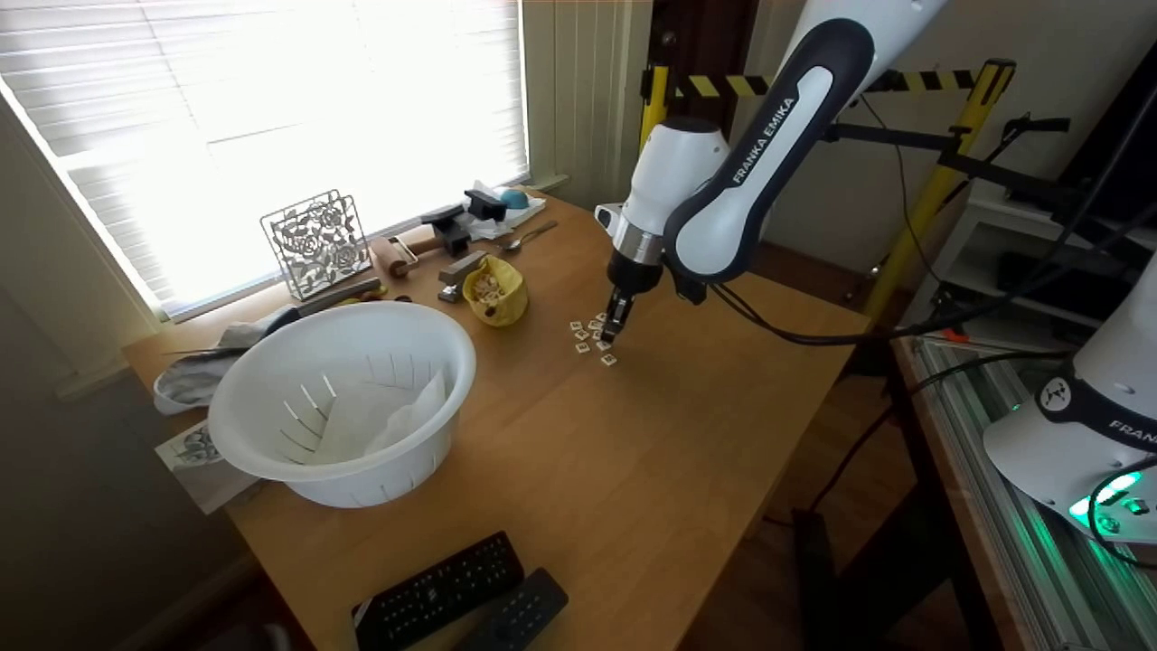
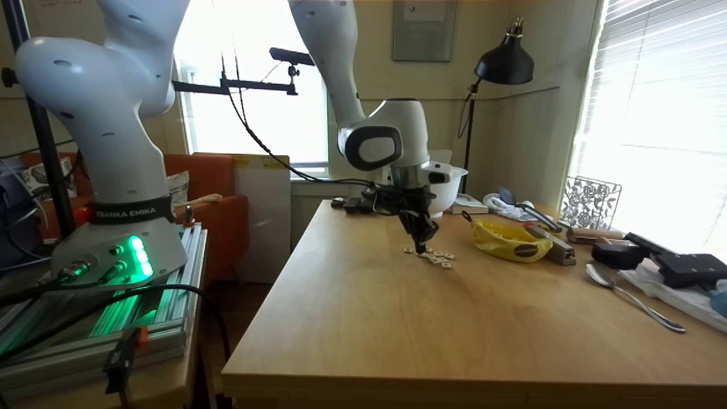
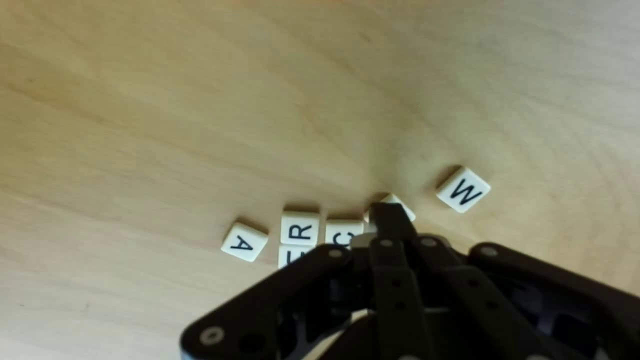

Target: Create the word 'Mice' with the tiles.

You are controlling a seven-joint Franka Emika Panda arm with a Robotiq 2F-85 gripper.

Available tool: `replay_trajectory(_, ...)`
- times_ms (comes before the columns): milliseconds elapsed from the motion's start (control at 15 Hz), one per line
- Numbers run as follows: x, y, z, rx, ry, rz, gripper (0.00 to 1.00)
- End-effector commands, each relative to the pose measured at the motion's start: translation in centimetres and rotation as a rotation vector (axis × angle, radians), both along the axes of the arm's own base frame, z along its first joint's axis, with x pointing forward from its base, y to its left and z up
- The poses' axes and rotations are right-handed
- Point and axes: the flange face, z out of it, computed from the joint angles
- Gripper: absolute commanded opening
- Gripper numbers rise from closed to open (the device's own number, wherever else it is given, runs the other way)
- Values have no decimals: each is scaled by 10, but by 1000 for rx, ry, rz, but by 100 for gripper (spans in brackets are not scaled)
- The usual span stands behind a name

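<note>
Several small cream-white tiles lie on the table below the gripper, shown as a loose cluster of tiles (image 2: 437, 259) in an exterior view. In the wrist view, from left to right, I make out an A tile (image 3: 245, 241), an R tile (image 3: 300, 227) with a partly hidden tile (image 3: 290, 255) against it, and a C tile (image 3: 344, 230). Farther right is a tile (image 3: 463, 190) reading M or W. My gripper (image 3: 392, 212) is shut, its tips over another tile (image 3: 404, 206) whose letter is covered. Whether they touch it, I cannot tell.
A yellow banana pouch (image 1: 503, 312) with pale pieces inside stands near the tiles. The large white bowl (image 1: 452, 362) takes up the table's side, with two black remotes (image 1: 443, 588) near it. A spoon (image 2: 630, 298) and black devices (image 2: 693, 270) lie along the window side.
</note>
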Motion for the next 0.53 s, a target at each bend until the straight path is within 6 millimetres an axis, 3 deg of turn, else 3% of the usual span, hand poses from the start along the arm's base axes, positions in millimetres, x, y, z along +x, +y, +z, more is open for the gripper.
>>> replay_trajectory(0, 5, 4, -8, 21, -17, -53, 0)
replay_trajectory(467, 3, 4, -15, 2, 33, -36, 0)
